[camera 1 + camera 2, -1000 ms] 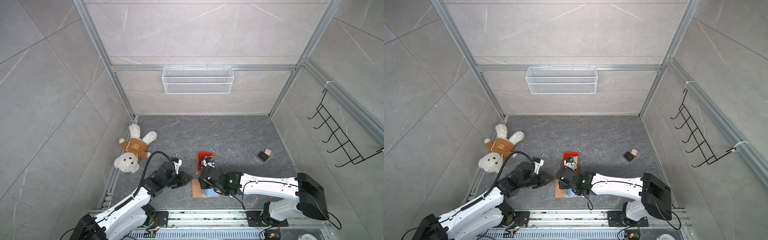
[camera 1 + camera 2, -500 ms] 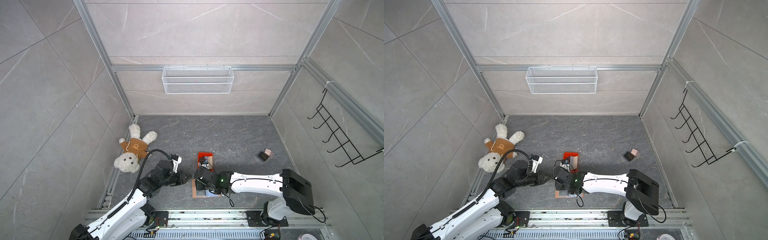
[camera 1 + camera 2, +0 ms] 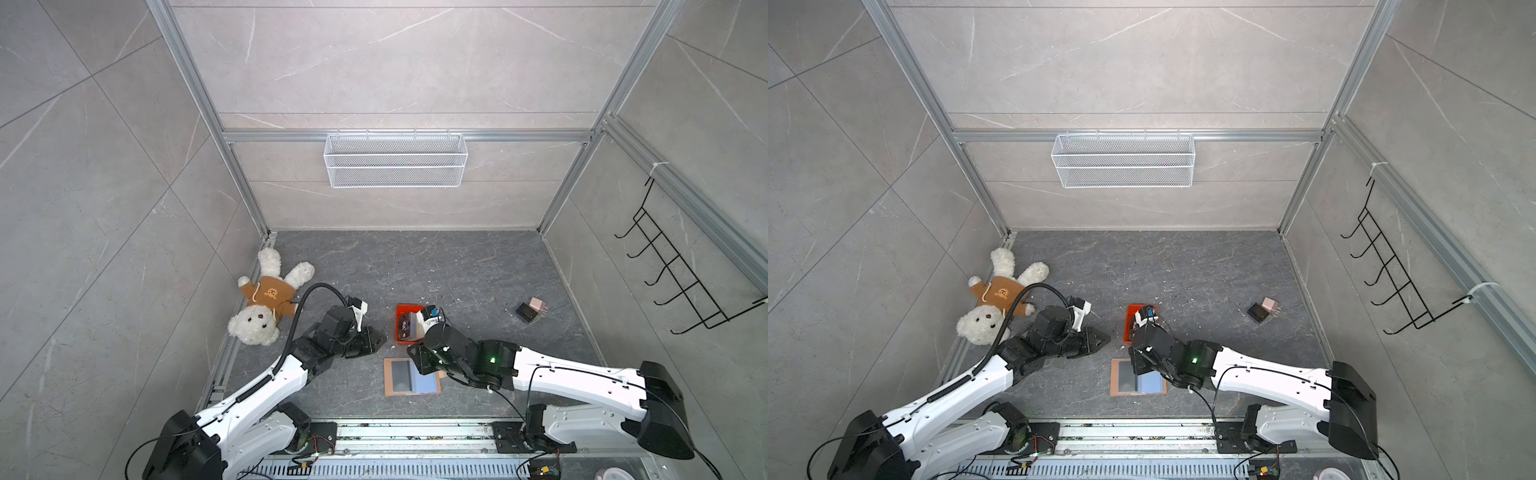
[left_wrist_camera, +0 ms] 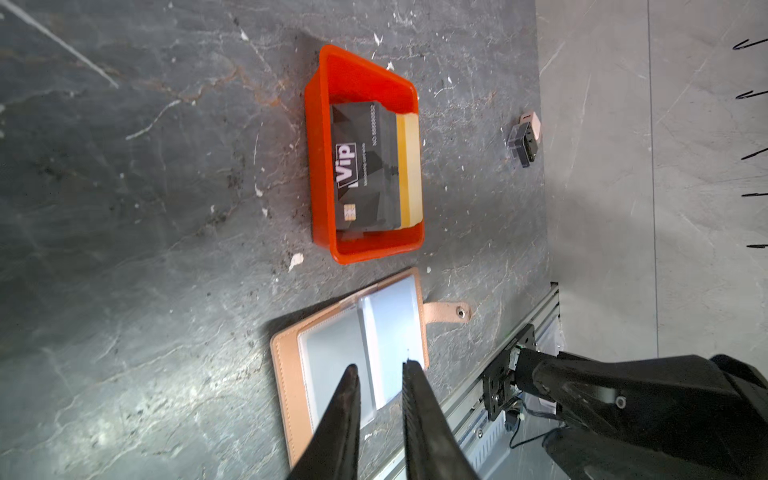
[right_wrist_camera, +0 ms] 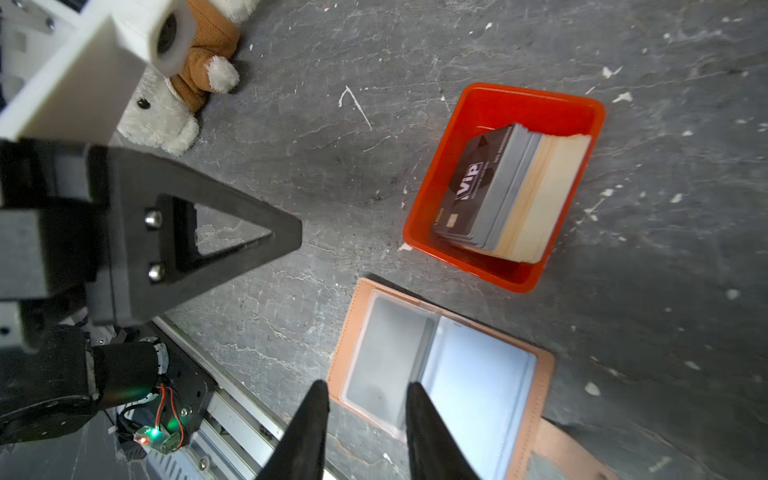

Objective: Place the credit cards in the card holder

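Right wrist view: my right claw (image 5: 365, 384) angled down over the card holder (image 5: 544, 374).
Jaws apart, empty; left claw (image 4: 380, 365) nearby, narrowly parted, empty.

The only writing I can make out is on the top one of the credit cards (image 4: 365, 166), the black one lying face-up on the stack in the orange tray (image 4: 320, 174). It says "Vip" in big white letters inside a white outlined box. Along one long edge runs "NO" and then a row of eights; the last digits I can't be sure of. A fine white line sits beside the "Vip" box, too small to read.

The right wrist view shows the same "VIP" on the card (image 5: 469, 191). In a top view the cards (image 3: 405, 325), lower centre of the frame, show only a pale smudge.
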`<state>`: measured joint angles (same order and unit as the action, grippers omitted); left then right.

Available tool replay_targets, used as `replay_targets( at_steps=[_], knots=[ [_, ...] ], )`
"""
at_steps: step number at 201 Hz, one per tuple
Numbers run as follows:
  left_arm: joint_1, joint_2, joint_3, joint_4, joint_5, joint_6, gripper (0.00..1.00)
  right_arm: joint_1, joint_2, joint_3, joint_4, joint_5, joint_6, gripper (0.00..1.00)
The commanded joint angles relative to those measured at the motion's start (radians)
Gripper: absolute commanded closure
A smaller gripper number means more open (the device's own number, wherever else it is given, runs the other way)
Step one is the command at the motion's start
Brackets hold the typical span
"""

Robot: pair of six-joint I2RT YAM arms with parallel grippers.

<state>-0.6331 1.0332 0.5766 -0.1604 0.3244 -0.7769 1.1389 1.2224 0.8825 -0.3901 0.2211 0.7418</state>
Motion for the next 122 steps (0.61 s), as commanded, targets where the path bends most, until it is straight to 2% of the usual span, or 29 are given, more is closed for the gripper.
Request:
replay_targets(
  at_steps=[1,51,100,122],
  knots=[
    [0.005,0.048,0.044,0.070,-0.030,0.043,0.78,-0.015,-0.051,-0.005,-0.099,0.077,-0.079,0.61],
    [0.004,0.127,0.116,0.096,-0.022,0.076,0.77,-0.069,-0.067,-0.031,-0.052,0.105,-0.086,0.53],
    [0.004,0.241,0.204,0.091,0.055,0.165,0.77,-0.147,0.013,-0.022,0.024,0.113,-0.053,0.47],
    [0.004,0.285,0.228,0.094,0.089,0.179,0.76,-0.199,0.060,-0.013,0.056,0.066,-0.028,0.46]
  ],
)
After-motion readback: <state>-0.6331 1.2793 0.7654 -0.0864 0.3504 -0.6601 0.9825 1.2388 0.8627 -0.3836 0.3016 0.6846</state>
